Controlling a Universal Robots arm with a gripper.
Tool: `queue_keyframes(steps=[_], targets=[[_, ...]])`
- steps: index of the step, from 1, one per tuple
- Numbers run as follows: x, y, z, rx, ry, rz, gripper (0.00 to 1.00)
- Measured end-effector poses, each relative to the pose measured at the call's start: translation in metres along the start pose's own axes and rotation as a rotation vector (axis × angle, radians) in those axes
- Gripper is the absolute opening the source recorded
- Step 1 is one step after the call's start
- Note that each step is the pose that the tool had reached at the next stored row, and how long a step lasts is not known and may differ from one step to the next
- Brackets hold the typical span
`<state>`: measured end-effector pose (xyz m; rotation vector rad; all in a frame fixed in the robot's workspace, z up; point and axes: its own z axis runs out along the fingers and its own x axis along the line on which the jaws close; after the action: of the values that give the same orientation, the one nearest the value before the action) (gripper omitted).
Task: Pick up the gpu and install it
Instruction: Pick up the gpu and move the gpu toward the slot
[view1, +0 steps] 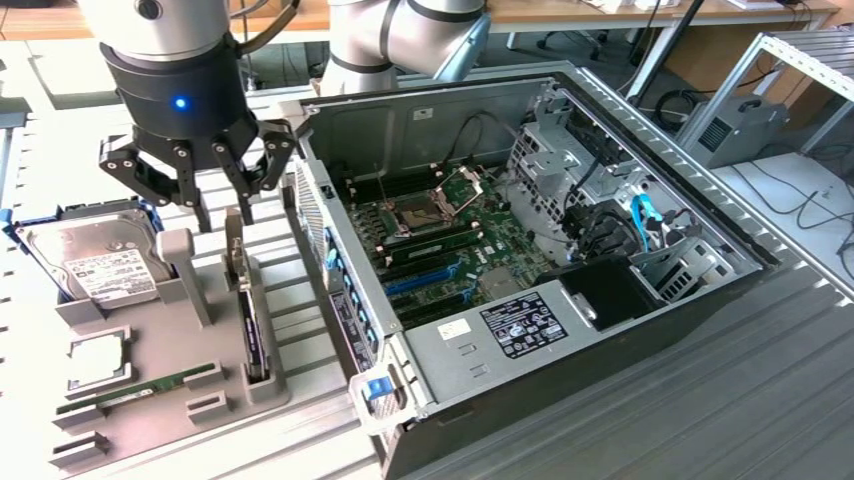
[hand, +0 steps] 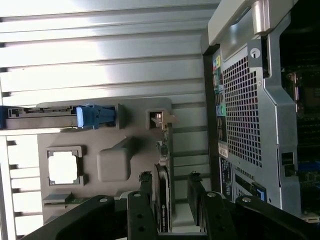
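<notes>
Fingers (view1: 244, 195) part open — over 1 gpu (view1: 251, 330), upright

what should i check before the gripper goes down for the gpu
1. gripper open: ok
2. gpu edge lies between the fingers in the wrist view: ok
3. gpu stands on edge in the gray holder: ok
4. fingertips clear of the card's top edge: cannot tell
5. computer case side open, motherboard exposed: ok
6. blue slots free of cards: ok
</notes>
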<state>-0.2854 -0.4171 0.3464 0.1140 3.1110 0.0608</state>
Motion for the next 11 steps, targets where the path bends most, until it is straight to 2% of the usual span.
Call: queue_keyframes(steps=[11], targets=[[0.0020,0.0022,0.0001,-0.0001,-0.0008,0.000,0.42]])
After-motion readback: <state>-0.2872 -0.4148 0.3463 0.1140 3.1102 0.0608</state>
